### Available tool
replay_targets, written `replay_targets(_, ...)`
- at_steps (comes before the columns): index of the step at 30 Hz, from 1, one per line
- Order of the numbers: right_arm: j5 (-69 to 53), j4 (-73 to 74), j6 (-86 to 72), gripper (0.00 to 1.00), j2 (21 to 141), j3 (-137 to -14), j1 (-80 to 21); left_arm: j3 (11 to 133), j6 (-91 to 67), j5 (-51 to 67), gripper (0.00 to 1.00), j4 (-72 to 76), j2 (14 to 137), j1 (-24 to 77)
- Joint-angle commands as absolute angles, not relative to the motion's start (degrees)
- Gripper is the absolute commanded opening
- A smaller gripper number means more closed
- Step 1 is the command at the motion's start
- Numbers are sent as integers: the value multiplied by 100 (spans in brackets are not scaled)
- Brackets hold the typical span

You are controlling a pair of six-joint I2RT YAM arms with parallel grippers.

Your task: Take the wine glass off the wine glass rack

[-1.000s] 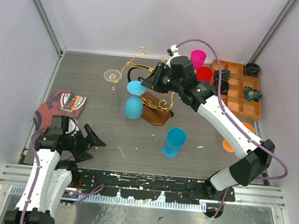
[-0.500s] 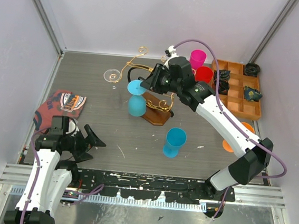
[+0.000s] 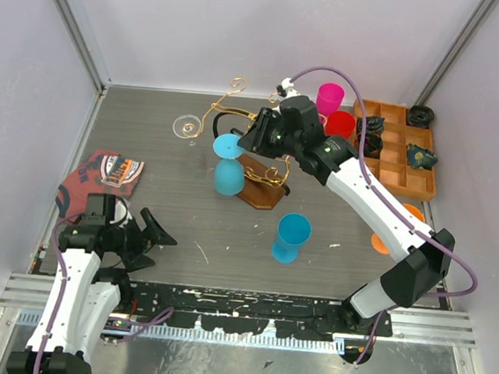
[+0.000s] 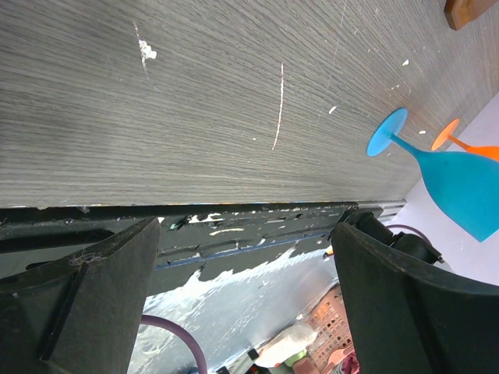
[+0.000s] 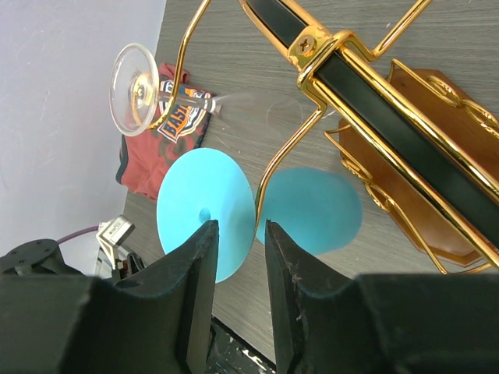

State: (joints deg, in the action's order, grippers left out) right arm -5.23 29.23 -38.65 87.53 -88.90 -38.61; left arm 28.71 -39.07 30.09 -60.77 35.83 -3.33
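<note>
The gold wire rack (image 3: 262, 176) with a black centre piece stands on its brown wooden base mid-table; it also shows in the right wrist view (image 5: 374, 109). A blue wine glass (image 3: 226, 174) hangs upside down from a front arm, foot up (image 5: 204, 212). A clear wine glass (image 3: 185, 127) hangs from the left arm and shows in the right wrist view (image 5: 134, 89). My right gripper (image 3: 252, 139) hovers just over the blue foot, jaws a narrow gap apart (image 5: 238, 230), with the foot's edge and a gold wire showing between them. My left gripper (image 3: 158, 231) is wide open and empty (image 4: 245, 304).
A second blue wine glass (image 3: 292, 235) stands in front of the rack, also in the left wrist view (image 4: 452, 175). An orange compartment tray (image 3: 402, 162), pink cup (image 3: 331, 98) and red cup (image 3: 341, 123) sit back right. A red cloth (image 3: 102, 175) lies left. An orange glass (image 3: 384, 240) lies right.
My right gripper has barely moved over the rack. The hanging blue glass has shifted a little, its bowl swinging slightly right and back. The left arm has not moved.
</note>
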Motion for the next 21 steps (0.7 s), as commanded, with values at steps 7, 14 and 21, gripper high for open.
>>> replay_targets(7,-881,2565,-3845,36,8856,-9050,-3866,2803,-3850,3138,98,-6108,3560,-337)
replay_targets(14,-899,2479,-3848,34,8774,-9070,-3862,2804,-3858,3129,98,-6082,3585,-335)
replay_targets(21,-936,2483,-3815,33,8725,-9085,-3859,2796,-3858,3129,98,-6070,3605,-336)
